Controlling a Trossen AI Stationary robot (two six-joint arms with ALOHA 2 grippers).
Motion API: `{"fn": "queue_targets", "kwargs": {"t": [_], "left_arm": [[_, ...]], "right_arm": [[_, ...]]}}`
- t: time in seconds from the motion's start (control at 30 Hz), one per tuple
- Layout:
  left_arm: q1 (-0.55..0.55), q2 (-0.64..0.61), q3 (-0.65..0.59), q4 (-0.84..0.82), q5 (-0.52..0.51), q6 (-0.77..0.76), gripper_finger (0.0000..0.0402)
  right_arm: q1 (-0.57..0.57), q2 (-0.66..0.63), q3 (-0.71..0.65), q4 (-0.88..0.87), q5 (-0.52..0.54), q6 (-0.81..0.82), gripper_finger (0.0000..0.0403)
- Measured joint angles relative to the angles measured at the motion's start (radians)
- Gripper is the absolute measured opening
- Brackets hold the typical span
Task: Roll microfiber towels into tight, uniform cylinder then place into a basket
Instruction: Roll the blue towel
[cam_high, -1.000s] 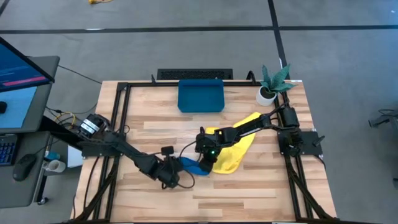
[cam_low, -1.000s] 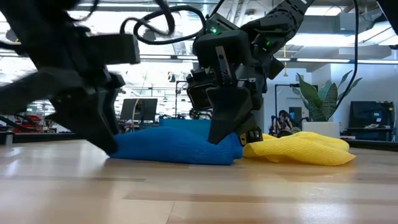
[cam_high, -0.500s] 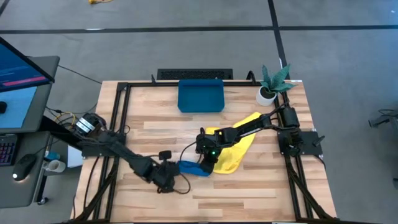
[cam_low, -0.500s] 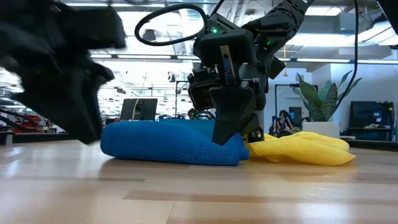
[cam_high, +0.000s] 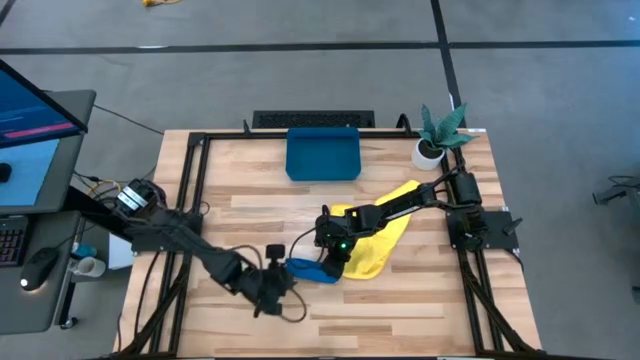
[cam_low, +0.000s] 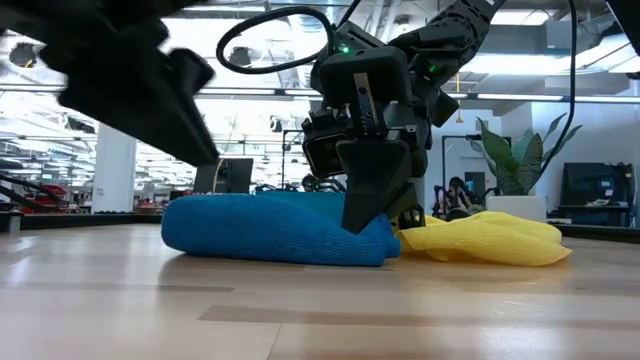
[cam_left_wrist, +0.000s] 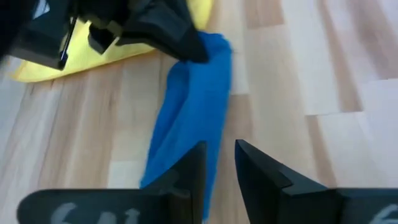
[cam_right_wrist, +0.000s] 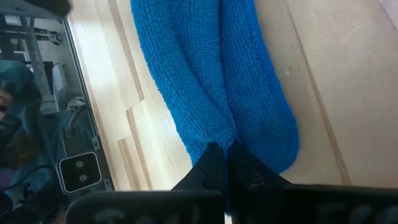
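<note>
The floor (cam_high: 300, 70) around the wooden table (cam_high: 250, 215) is grey, with dark lines across it. A desk with a bright screen (cam_high: 25, 120) stands by the table's left edge — ceiling lights (cam_low: 560, 20) glow far behind.

Surface (cam_high: 400, 310): I saw pale wood planks in a black frame | far edge: dark-blue basket (cam_high: 322, 154), white pot with green plant (cam_high: 430, 150) at far right corner | middle: rolled blue towel (cam_high: 308, 268) lay flat, touching crumpled yellow towel (cam_high: 385, 235) on its right side.
</note>
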Motion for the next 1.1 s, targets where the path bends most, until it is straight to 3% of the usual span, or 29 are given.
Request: {"fn": "queue_targets", "kwargs": {"t": [0.23,0.53,0.87,1.1], "left_arm": [[0.099,0.0,0.0,-0.014,0.196,0.019,0.0051],[0.152,0.0,-0.037,-0.019,0.204,0.015,0.0036],[0.162,0.0,-0.123,0.101,0.232,-0.058,0.0034],[0.155,0.0,-0.171,0.135,0.226,-0.143,0.0033]], "right_arm": [[0.0,0.0,0.0,-0.003,0.0,-0.004,0.0012],[0.002,0.0,0.0,-0.003,0.003,-0.006,0.0009],[0.002,0.0,0.0,-0.003,0.002,-0.006,0.0011],[0.003,0.001,0.0,0.004,0.007,-0.006,0.0077]]}}
